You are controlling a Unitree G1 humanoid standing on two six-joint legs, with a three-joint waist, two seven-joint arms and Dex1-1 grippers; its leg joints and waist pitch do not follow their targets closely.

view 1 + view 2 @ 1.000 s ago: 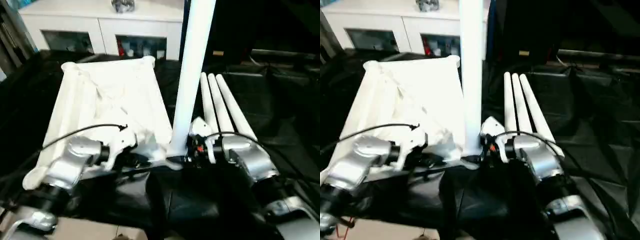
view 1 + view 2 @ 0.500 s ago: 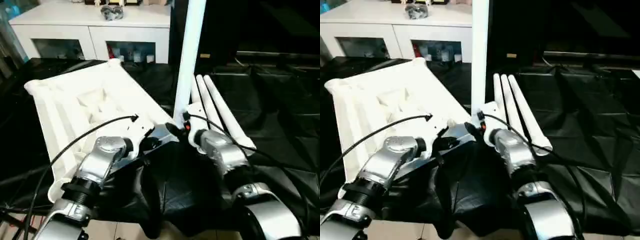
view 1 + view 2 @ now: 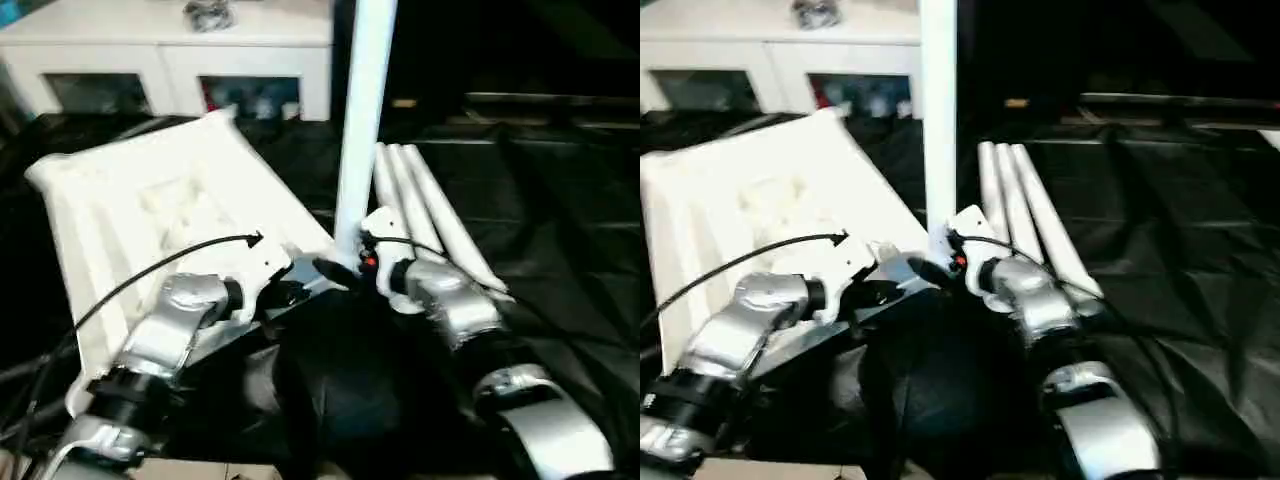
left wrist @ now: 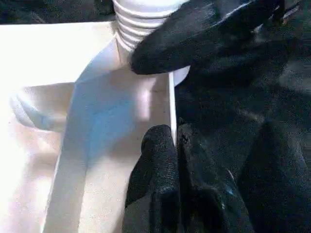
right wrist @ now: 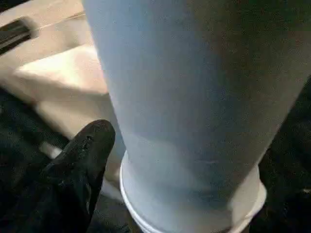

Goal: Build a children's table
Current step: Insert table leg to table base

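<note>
The white tabletop [image 3: 150,200] lies upside down on the black cloth, ribbed side up. One white leg [image 3: 360,120] stands upright in its near right corner socket. Three more legs [image 3: 420,200] lie side by side to the right. My left gripper [image 4: 172,141] is shut on the thin rim of the tabletop beside that socket. My right gripper [image 3: 345,265] is open around the base of the upright leg. One of its fingers [image 5: 82,160] sits close beside the tube, and the other is hidden behind it.
A white cabinet [image 3: 180,60] with glass doors stands behind the work surface. Crumpled black cloth [image 3: 560,200] covers the surface, with free room to the right of the lying legs. A black cable arcs over my left forearm [image 3: 180,320].
The camera has shifted and tilted. The leg stays upright in the corner socket, and both grippers stay at that corner.
</note>
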